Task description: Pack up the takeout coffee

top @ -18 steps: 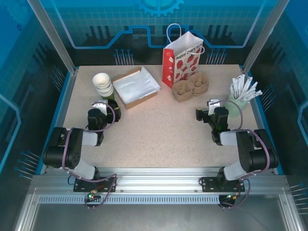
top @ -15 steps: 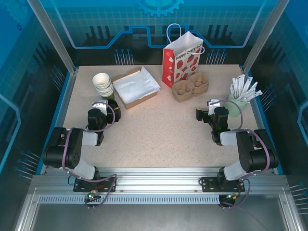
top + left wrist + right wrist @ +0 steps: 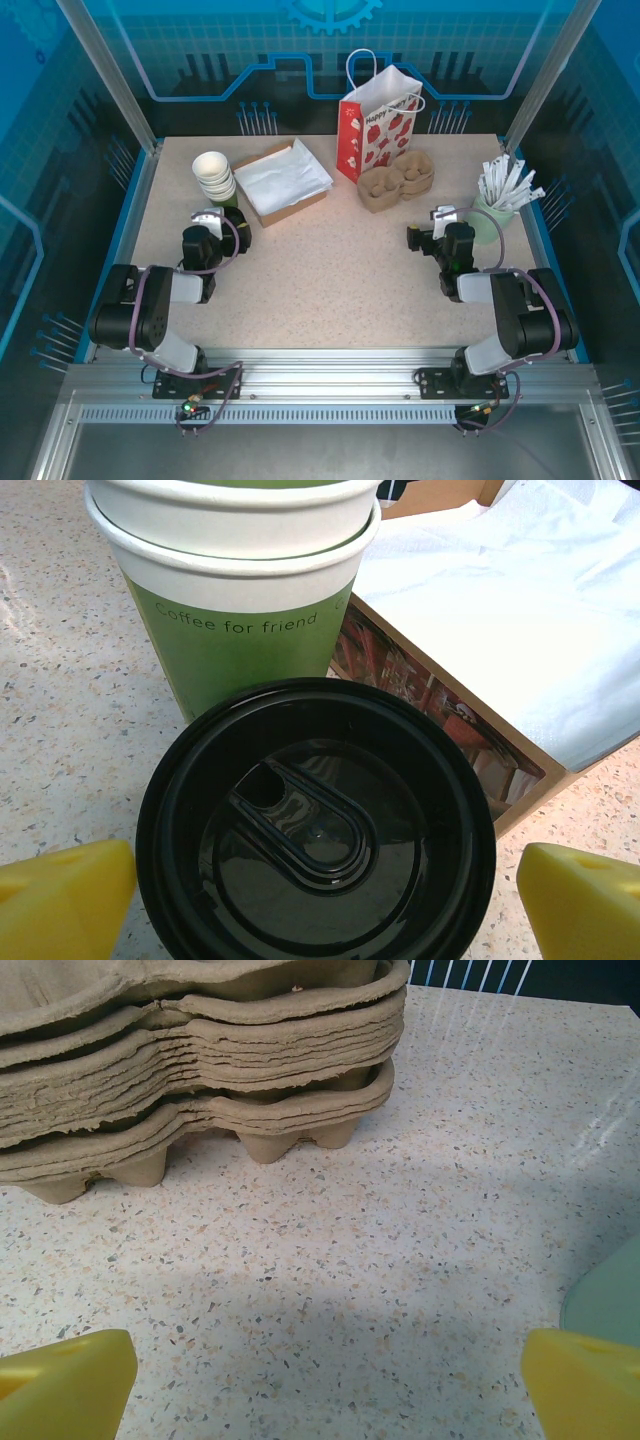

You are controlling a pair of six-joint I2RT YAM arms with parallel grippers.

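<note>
The coffee cup (image 3: 316, 825) stands upright on the left side of the table (image 3: 330, 270). Its black lid (image 3: 420, 780) is framed squarely between the yellow fingers (image 3: 60, 905) of the left pincer (image 3: 322, 905). That pincer is spread wide, with one finger on each side of the cup and neither seen to press on it, so nothing is held. The right pincer (image 3: 325, 1380) is spread likewise, over bare table in front of the cardboard trays (image 3: 190, 1050).

The cup is judged to be a light paper shell under a slick plastic lid. Whether it is filled cannot be told, so it is best treated as full and kept upright. The paper wall would give under a hard squeeze, and a lid pushed from the side might pop off. Hold is best taken on the body just below the lid's rim, where the wall is stiffened, with moderate pressure.

Room is tight at the back. The stack of paper cups (image 3: 235, 570) stands just beyond the coffee cup — close or touching, it cannot be told — and a corner of the box (image 3: 480, 610) lies just to its right. A straight lift is advised before any sideways travel.

The bag (image 3: 378, 128) stands at the far edge, well apart, with the box between. Its handles rise over the mouth, so entry from above would be called for.
</note>
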